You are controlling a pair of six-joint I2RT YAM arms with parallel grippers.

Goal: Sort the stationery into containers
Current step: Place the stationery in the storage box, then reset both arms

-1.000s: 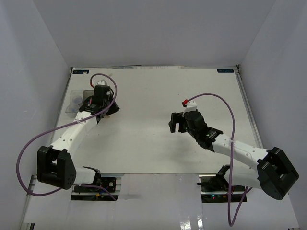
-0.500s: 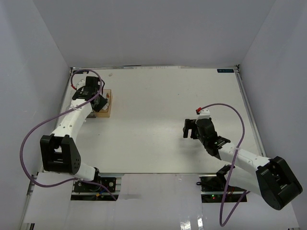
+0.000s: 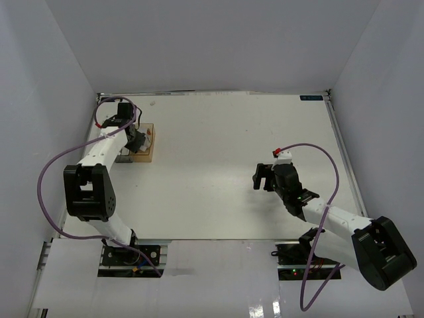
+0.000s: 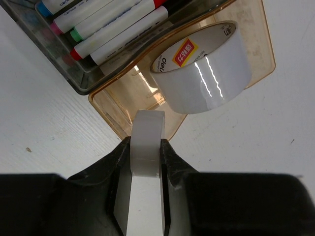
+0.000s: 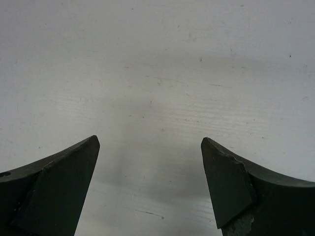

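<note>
I have the left gripper clamped on a narrow white tape roll, held edge-on at the amber bin's near wall, a wider glossy roll with a red-yellow label inside it; right gripper wide apart over the table.

A tape roll lies in the end bin; markers lie in the neighbouring bin.
</note>
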